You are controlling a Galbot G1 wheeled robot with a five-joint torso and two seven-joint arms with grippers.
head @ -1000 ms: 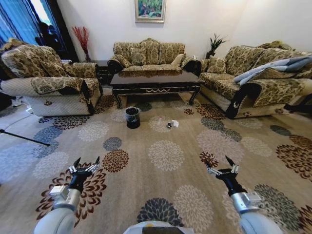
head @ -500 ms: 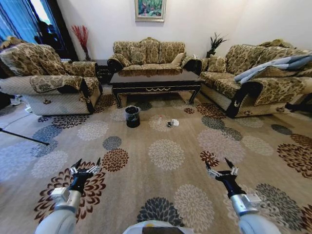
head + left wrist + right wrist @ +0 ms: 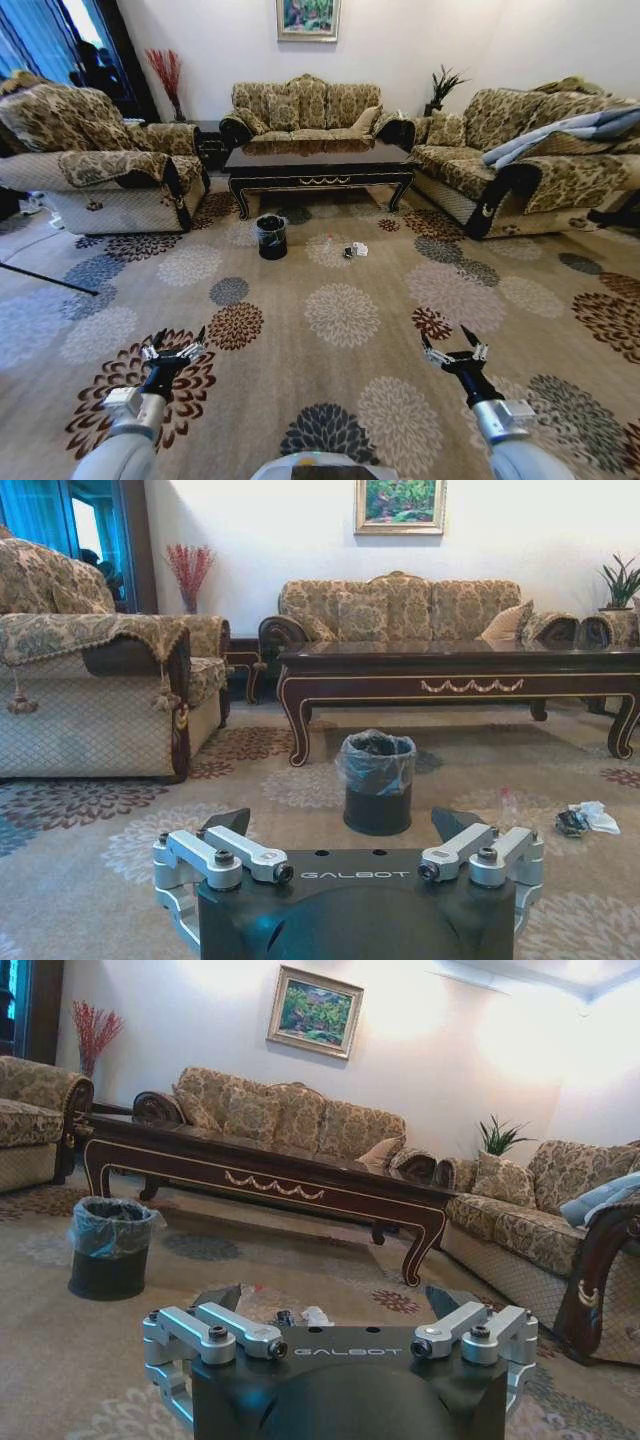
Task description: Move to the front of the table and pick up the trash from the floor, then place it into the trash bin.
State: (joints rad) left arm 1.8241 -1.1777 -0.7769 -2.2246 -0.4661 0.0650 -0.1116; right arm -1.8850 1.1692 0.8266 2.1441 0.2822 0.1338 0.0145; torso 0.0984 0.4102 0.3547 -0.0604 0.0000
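Note:
The dark-brown table (image 3: 318,160) stands far ahead between the sofas. On the patterned floor (image 3: 300,390) in front of it sits the black trash bin (image 3: 271,238), lined with a plastic bag. To its right lies the trash (image 3: 355,252): white crumpled paper, a dark scrap, and a pale bottle-like piece (image 3: 328,241). My left gripper (image 3: 180,337) and right gripper (image 3: 446,338) hover well above the carpet, both open and holding nothing, well short of the litter. The left wrist view shows the bin (image 3: 378,780), trash (image 3: 585,818) and table (image 3: 460,666); the right wrist view shows the bin (image 3: 108,1245) and trash (image 3: 305,1316).
An armchair (image 3: 95,170) stands at the left, a sofa (image 3: 305,110) behind the table, and another sofa (image 3: 510,160) at the right. A thin dark rod (image 3: 45,280) lies on the carpet at the left. Open carpet stretches between me and the bin.
The whole picture has shifted slightly, so the camera has moved a little. Both arms keep the same pose with fingers open.

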